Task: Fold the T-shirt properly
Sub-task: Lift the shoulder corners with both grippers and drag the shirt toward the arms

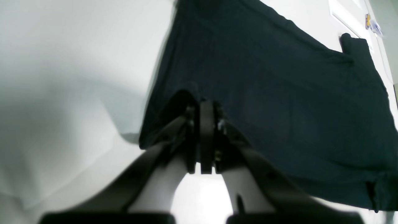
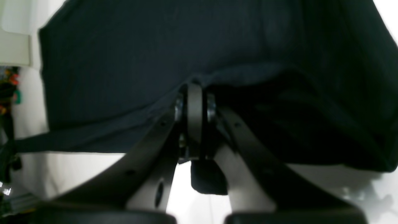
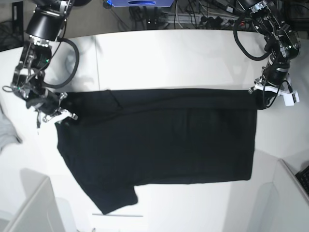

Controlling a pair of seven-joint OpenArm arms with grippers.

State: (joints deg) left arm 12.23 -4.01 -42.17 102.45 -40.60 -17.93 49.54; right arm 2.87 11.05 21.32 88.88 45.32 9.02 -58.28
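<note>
Bare white table [image 3: 169, 53] far of T-shirt [image 3: 164, 140]: open passage between arms. Near strip past hem also bare. Cables [image 3: 203, 19] crowd far edge. Grey cloth [image 3: 7, 130] at left edge, white box [image 3: 34, 208] near left, raised panel [image 3: 289, 193] near right narrow corners.

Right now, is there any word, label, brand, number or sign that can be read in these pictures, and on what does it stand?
None can be read.
T-shirt: plain black side showing, no print or tag visible.
Blue-and-yellow item at the table edge: too blurred to read.
</note>
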